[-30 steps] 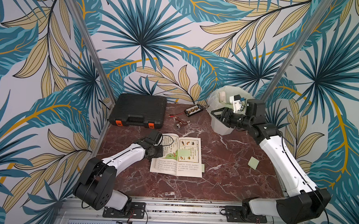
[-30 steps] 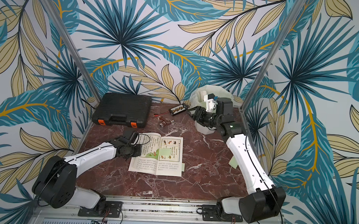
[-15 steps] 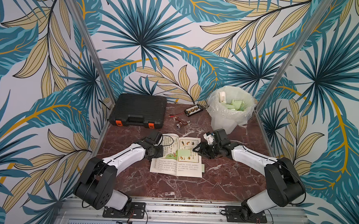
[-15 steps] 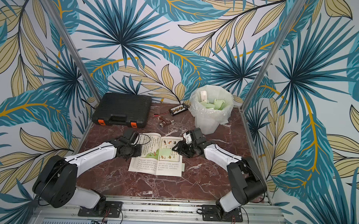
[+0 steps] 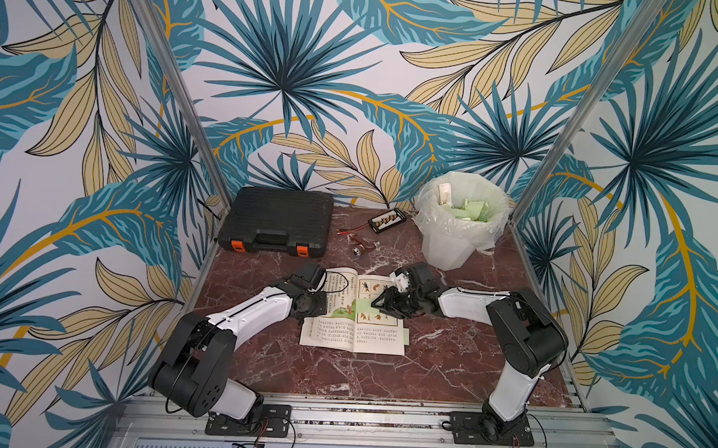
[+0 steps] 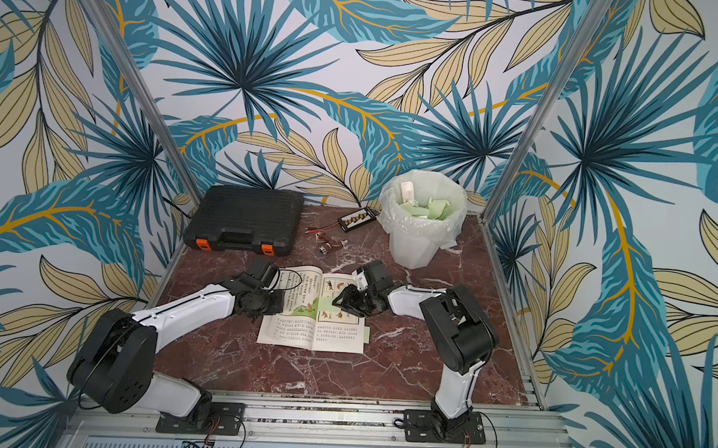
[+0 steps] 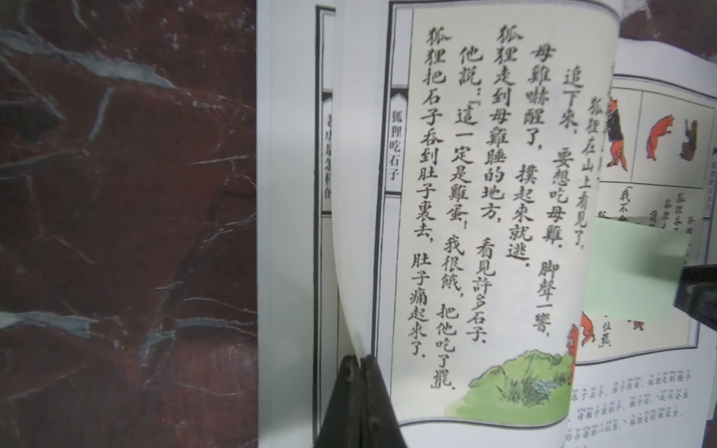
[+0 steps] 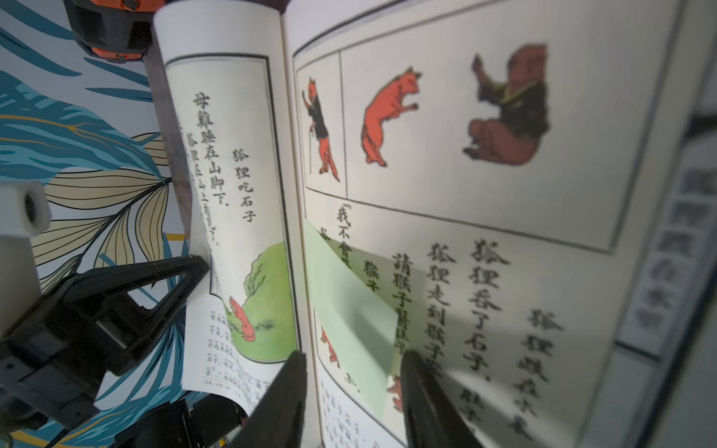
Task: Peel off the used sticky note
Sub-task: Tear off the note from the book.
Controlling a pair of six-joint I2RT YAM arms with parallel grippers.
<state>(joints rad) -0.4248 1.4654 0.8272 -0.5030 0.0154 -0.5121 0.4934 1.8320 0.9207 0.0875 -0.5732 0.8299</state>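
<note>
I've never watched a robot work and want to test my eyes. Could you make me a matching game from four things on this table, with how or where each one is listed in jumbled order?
Things
1. sticky note
2. black case
3. bin
4. left gripper

States
A. closed, with orange latches
B. pinched shut on the edge of a curled page
C. holds green paper scraps
D. stuck on the open book, between the open fingers of the right gripper

Pairs: 1-D, 2-A, 3-C, 4-B
</note>
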